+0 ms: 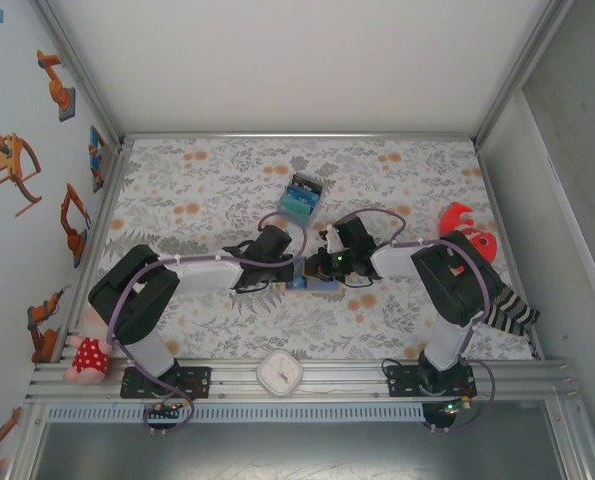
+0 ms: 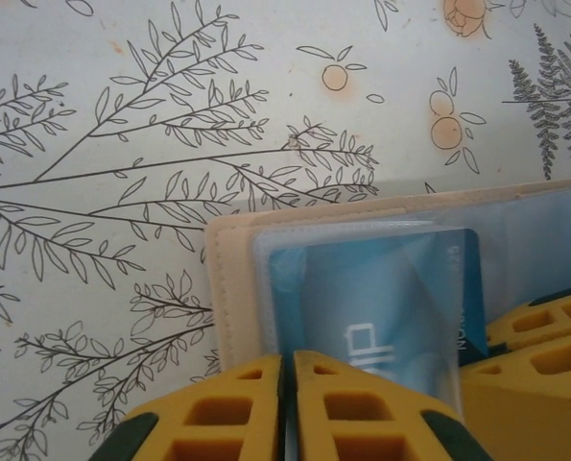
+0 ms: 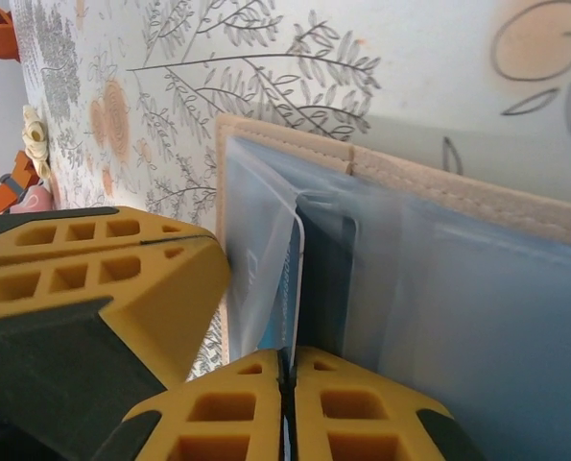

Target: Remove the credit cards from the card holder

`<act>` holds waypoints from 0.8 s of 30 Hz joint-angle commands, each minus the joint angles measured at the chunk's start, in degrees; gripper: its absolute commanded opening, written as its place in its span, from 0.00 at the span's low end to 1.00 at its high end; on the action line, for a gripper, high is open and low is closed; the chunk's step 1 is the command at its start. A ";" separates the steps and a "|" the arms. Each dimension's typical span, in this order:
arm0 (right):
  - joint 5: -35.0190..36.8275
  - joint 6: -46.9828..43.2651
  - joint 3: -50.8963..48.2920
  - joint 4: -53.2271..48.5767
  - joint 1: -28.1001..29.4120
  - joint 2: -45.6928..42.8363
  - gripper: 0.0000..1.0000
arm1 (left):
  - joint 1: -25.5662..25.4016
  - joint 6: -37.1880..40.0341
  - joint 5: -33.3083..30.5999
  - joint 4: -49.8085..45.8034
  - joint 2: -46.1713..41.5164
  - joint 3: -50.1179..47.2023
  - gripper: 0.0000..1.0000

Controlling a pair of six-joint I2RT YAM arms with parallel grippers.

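Note:
The tan card holder (image 2: 229,288) lies open on the floral tablecloth, its clear sleeves facing up (image 3: 439,178). In one sleeve sits a blue credit card (image 2: 362,307). My left gripper (image 2: 290,363) is shut at the sleeve's near edge and seems to pinch the plastic. My right gripper (image 3: 287,360) is shut on the thin edge of the credit card (image 3: 295,288), which stands partly out of the sleeve. From above, both grippers meet over the card holder (image 1: 322,285) at the table's middle, the left gripper (image 1: 295,272) on its left and the right gripper (image 1: 317,270) on its right.
A clear box with blue, teal and black cards (image 1: 300,197) lies just behind the grippers. A white round clock (image 1: 279,372) rests on the front rail. A red toy (image 1: 467,232) lies at the right and a red-and-white plush (image 1: 87,358) at the front left corner.

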 commanded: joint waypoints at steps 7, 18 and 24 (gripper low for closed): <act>1.98 -0.18 -2.95 -2.25 -1.65 -0.81 0.11 | 2.17 -0.24 2.10 -2.22 3.46 0.13 0.02; 2.02 -1.10 -3.94 -3.78 -2.93 -3.05 0.05 | 2.48 -1.12 1.73 -2.89 3.33 -0.46 0.00; 2.83 -2.46 -3.83 -6.57 -3.66 -4.53 0.03 | 2.61 -1.24 1.45 -2.95 2.92 -0.60 0.00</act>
